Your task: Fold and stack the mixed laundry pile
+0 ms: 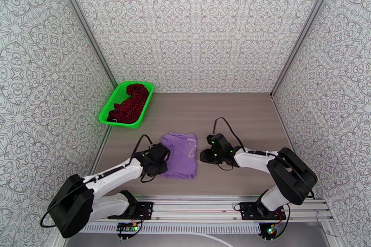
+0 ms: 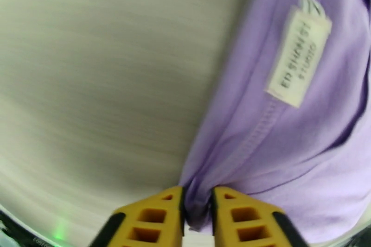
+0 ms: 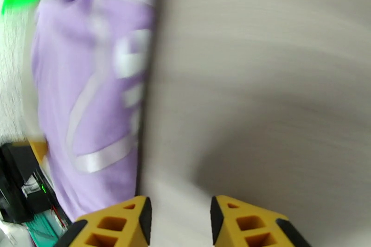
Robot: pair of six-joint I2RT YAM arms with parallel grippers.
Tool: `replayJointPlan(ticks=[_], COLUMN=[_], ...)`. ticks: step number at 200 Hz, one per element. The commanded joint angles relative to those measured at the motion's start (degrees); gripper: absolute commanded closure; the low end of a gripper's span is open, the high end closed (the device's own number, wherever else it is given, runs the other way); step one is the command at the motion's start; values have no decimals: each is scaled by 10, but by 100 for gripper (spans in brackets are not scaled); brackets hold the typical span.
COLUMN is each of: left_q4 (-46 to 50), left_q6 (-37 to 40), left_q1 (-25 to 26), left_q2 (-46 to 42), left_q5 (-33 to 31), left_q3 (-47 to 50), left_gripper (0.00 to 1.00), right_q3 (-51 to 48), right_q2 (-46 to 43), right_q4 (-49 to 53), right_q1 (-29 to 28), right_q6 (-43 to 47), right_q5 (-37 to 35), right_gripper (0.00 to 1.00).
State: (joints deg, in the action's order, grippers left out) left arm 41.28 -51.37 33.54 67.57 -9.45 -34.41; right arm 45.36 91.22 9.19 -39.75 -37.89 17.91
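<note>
Nearest the arm bases, at about 7 o'clock on the table [image 1: 241,118], the left gripper [image 2: 198,193] has its yellow fingers [image 2: 153,218] drawn close together with a bunched fold of the lavender T-shirt [image 1: 181,156] caught in the narrow gap between them, so it has hold of the shirt's left edge. From the left wrist, the purple cloth fans away from the pinch toward 1 o'clock, and a white label [image 2: 299,55] with dark lettering lies on it, tilted. At about 5 o'clock the right gripper [image 3: 180,204] sits low over the wood, just beside the shirt's right edge. Its two fingers stand partly apart with only bare table between them, and it holds nothing. From the right wrist, the shirt lies off toward 10 o'clock with a pale curved print [image 3: 99,99] on its upper face; the view is blurred, so the print cannot be read. The shirt itself rests flat between the two grippers as a compact, roughly rectangular shape, near the front of the table at 6 o'clock. Farther back, at 10 o'clock by the left wall, stands the green basket [image 1: 107,111], and the dark red speckled garment [image 1: 131,103] lies heaped inside it, well apart from the shirt.
</note>
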Motion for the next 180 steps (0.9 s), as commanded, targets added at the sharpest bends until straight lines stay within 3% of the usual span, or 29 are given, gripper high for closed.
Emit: replayJointPlan(ticks=[1,20,42,58,78,100,123,151,180], left_q4=[49,46,84,122,160,130,57,-7,-63], left_q6=[87,120,112,69,-28,-151,-227,-246,-211], left_q1=[-61,-103,-99,-59,29,130,176,165,122], left_q2=[-29,-28,-30,-48,-82,-110,-109,-62,-6], left_q5=[-51,-54,-55,-52,-42,-20,12,38,53], left_q3=[-54,-92,-133,-138,-114,-59,-4,43,64], left_gripper=[55,45,31,19,8,6,8,8,8], right_q3=[127,211,321,385,443,506,546,527,454], right_q2=[28,78,156,206,259,313,355,367,338], right_q4=[90,118,171,201,227,261,290,297,273], right_q1=[0,0,1,3,8,7,8,8,9], right_q6=[127,187,274,335,401,449,463,438,373], right_q5=[10,26,24,5,-6,-28,-67,-116,-159], right_gripper=[60,59,49,38,29,29,30,37,76])
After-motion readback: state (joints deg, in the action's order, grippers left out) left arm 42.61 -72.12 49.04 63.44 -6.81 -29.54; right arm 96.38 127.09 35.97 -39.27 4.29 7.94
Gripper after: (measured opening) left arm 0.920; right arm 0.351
